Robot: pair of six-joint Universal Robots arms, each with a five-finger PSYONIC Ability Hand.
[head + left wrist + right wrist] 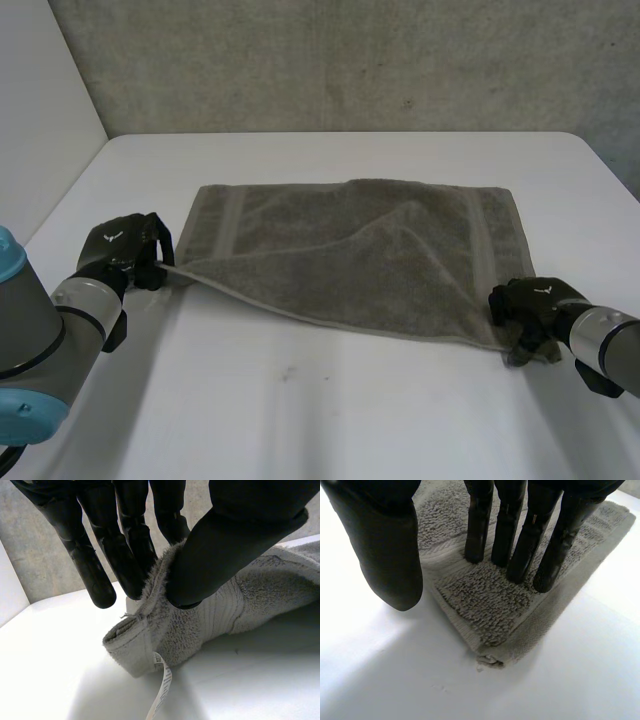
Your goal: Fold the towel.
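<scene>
A white table [330,410] with rounded far corners stands against a rough grey wall [350,60], mottled like concrete; a plain white wall [40,90] runs along the left side, meeting the grey one in the corner

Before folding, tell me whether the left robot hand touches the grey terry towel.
Touching. Left wrist view: the left robot hand pinches the grey terry towel at its corner, thumb against fingers.

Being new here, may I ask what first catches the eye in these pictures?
A grey-brown towel lies spread on the white table, its middle rumpled. The left hand pinches its near left corner, lifted off the table; the right hand rests straight fingers on the near right corner.
</scene>
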